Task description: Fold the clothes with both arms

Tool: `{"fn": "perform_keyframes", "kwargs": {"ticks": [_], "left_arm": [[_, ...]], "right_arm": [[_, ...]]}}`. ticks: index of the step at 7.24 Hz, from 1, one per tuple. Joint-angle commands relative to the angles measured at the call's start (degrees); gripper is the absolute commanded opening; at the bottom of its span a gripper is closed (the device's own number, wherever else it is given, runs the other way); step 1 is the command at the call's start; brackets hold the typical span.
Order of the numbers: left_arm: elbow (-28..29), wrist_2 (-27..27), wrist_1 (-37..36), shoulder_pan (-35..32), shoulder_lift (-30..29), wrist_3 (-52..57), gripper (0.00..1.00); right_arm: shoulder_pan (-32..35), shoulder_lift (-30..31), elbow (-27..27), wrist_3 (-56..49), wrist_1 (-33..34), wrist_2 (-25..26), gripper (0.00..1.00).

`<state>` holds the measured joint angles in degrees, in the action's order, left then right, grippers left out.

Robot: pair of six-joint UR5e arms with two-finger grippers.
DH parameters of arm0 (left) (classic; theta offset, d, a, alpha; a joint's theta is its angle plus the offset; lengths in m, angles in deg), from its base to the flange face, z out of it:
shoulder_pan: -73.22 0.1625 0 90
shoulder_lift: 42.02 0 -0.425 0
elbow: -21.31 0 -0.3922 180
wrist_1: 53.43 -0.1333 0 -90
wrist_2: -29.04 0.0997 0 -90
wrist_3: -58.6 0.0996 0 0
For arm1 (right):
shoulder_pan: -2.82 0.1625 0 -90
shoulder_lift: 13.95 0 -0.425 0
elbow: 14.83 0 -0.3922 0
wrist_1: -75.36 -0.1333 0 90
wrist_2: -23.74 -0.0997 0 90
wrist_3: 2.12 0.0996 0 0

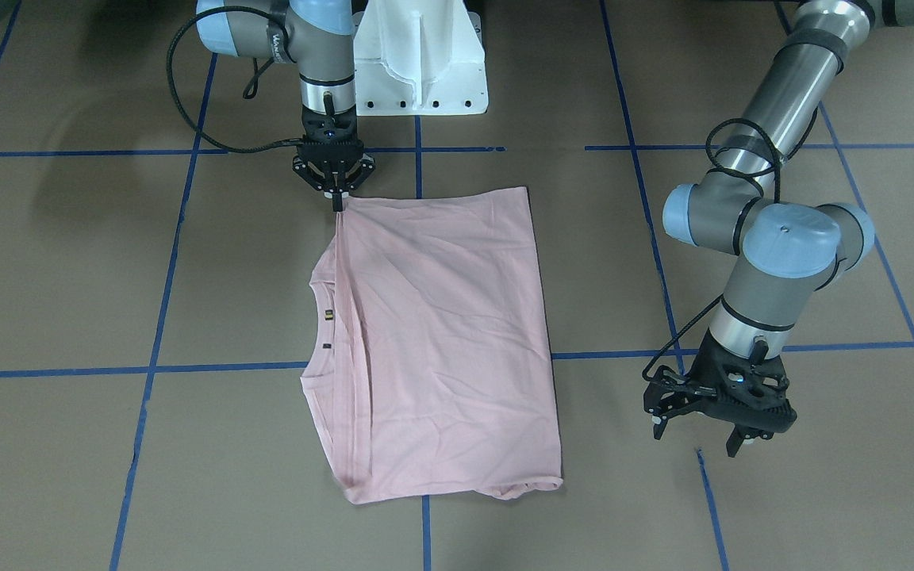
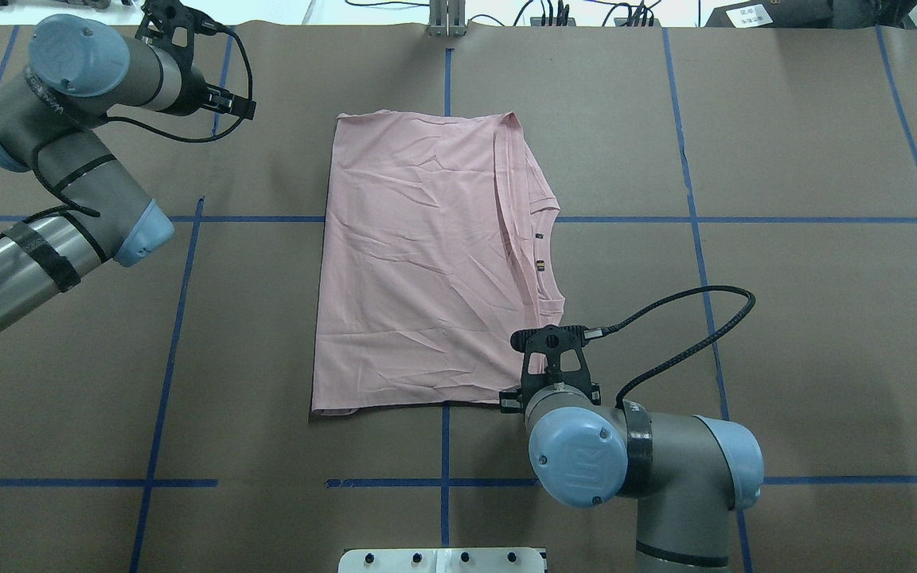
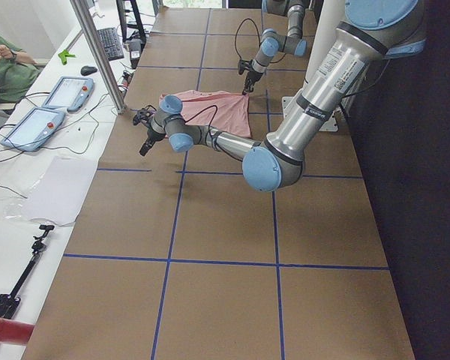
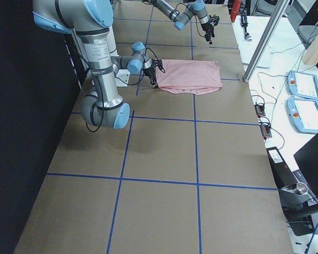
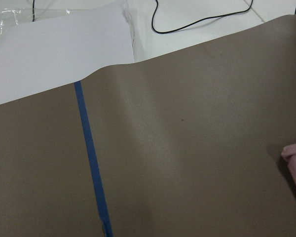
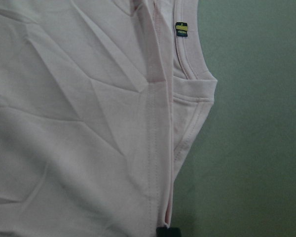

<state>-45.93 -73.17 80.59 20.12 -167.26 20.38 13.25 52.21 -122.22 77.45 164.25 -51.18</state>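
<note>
T-shirt lies folded crosswise mid-table, one corner on the robot's side apparently pinched in the closed jaws of the right gripper, likely ready for the next fold, while the left gripper hovers well aside, jaws apart and empty.

creased pale pink t-shirt, neck tag, on brown table
</note>
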Motion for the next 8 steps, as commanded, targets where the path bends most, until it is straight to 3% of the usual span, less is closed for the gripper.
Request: {"fn": "perform_keyframes", "kwargs": {"ticks": [1, 3, 4, 5, 6, 8], "left_arm": [[-0.08, 0.00, 0.01, 0.02, 0.00, -0.01, 1.00], [-1.04, -0.09, -0.25, 0.10, 0.00, -0.97, 1.00], [-3.92, -0.78, -0.34, 1.32, 1.39, -5.07, 1.00], [-8.91, -4.27, -0.25, 3.25, 3.84, -10.94, 1.00], [-14.79, -4.48, 0.01, 6.32, 7.00, -20.83, 1.00], [-30.59, 0.23, 0.01, 17.72, 16.57, -38.50, 1.00]], "right_arm": [[-1.73, 0.03, -0.45, 3.57, -0.03, 1.36, 0.99], [1.50, 0.46, -4.39, 2.08, -0.73, -2.05, 1.00], [3.61, 0.81, -5.02, 2.25, -5.26, -3.20, 1.00], [6.07, 3.25, -5.20, 3.12, -12.36, -7.22, 1.00], [6.96, 5.88, -5.20, 6.18, -17.39, -7.87, 1.00], [7.94, 7.40, -5.29, 8.75, -19.81, -7.79, 1.00]]}}
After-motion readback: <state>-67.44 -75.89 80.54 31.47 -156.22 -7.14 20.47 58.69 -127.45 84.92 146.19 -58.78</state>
